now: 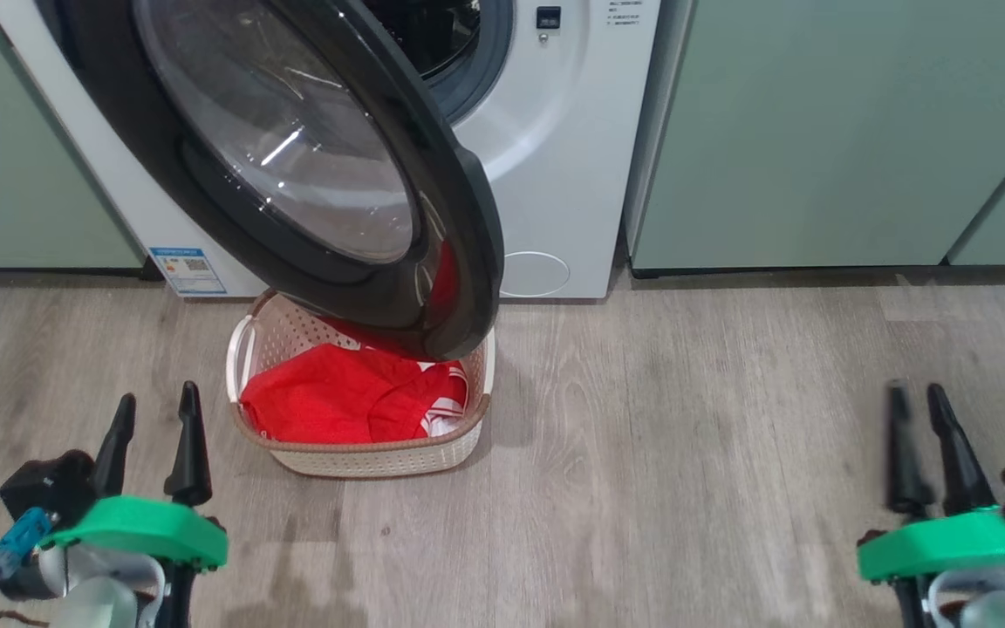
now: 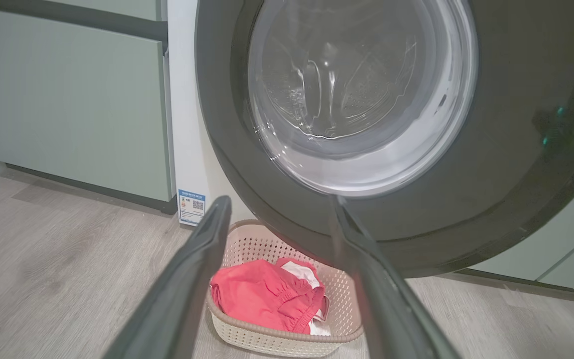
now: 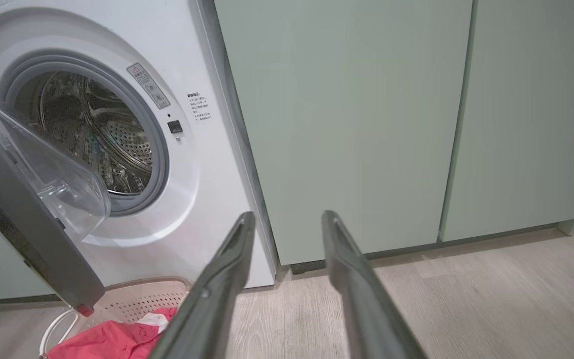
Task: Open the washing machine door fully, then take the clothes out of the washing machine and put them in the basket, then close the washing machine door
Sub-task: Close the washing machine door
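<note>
The washing machine door [image 1: 311, 166] with its black rim and glass bowl stands partly swung out from the white washing machine [image 1: 555, 131], overhanging the basket [image 1: 380, 453]. Red clothes [image 1: 345, 397] with white stripes lie in that cream basket on the floor. The drum [image 3: 92, 139] looks bare of fabric. My left gripper [image 1: 153, 436] hangs open at the lower left, left of the basket, holding nothing. My right gripper [image 1: 926, 436] is open at the lower right, far from the basket. In the left wrist view the door [image 2: 366, 124], the basket [image 2: 277, 339] and the clothes [image 2: 262, 299] lie ahead of my fingers [image 2: 187, 279].
Pale green cabinets [image 1: 816, 131] flank the machine on both sides. A blue sticker [image 1: 187, 270] sits low on the machine front, and a round service flap [image 1: 537, 272] is at its lower right. Grey wood floor [image 1: 686, 436] spreads between the grippers.
</note>
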Motion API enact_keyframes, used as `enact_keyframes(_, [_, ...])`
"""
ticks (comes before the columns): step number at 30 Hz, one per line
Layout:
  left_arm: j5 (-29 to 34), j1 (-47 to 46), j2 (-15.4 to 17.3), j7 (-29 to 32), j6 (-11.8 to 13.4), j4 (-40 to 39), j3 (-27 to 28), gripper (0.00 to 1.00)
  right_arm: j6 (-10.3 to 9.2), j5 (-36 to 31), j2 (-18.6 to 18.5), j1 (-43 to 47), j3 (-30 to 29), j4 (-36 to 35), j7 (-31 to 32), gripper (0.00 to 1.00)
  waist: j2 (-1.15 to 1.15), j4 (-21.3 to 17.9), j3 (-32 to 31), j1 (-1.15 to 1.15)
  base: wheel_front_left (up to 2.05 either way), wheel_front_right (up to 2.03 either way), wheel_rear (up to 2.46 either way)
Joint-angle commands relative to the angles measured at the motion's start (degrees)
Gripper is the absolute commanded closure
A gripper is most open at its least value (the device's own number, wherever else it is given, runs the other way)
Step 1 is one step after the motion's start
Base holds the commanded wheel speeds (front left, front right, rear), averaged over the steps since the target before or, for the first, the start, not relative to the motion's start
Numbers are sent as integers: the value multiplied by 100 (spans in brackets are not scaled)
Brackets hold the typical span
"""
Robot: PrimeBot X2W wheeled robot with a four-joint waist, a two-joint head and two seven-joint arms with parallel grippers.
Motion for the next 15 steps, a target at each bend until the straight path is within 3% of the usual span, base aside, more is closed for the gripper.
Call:
enact_keyframes(1, [50,-146,79,-38,-35,-210,205,0,-4,66,-45,-185,66,-234,-53,100,0,28,10,0,0,0,0])
enact_keyframes(7, [133,-103,-2,-38,-35,-227,204,0,-4,325,-73,-617,-187,-642,-53,100,0,201,69,0,0,0,0])
enact_keyframes(15, [240,-133,-174,-38,-35,-197,73,0,-4,391,-265,-1510,153,-1324,-53,100,0,740,73,0,0,0,0])
